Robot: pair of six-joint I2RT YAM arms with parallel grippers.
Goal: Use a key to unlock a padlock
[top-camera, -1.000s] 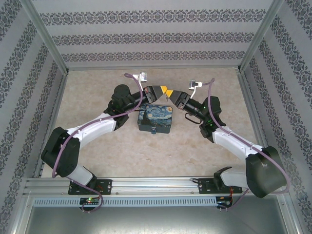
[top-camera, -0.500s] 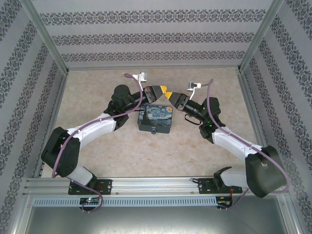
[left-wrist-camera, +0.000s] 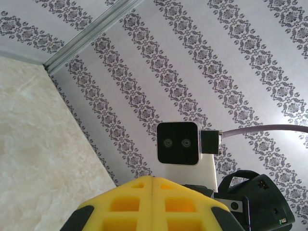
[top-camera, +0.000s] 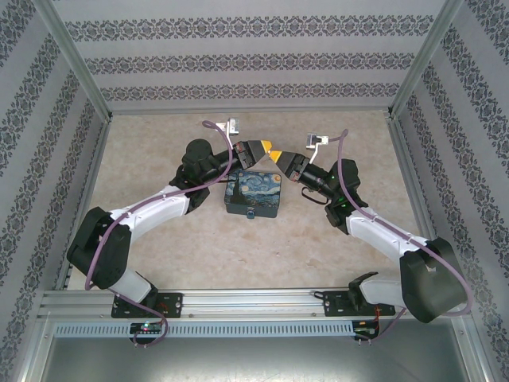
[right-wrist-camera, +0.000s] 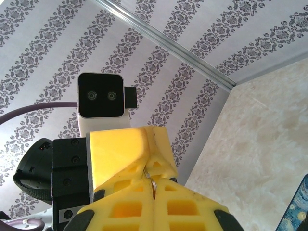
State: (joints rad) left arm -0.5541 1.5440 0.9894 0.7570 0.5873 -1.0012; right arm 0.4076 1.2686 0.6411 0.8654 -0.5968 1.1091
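Meeting tip to tip above the table's far middle, the left gripper (top-camera: 268,147) and right gripper (top-camera: 279,157) are both pressed together. The right nips a silvery sliver, probably the key (right-wrist-camera: 153,182) — seemingly a handover. The padlock (top-camera: 249,213) hangs at the Starry Night box's (top-camera: 254,191) near edge.

- left arm (top-camera: 151,208), white links with black joints: reaches forward and inward, elbow bent
- left gripper (top-camera: 267,147), yellow, two-finger: jaws pressed together
- right arm (top-camera: 382,232), same build: mirrored reach
- right gripper (top-camera: 278,157), yellow: jaws closed, tip to tip with left gripper
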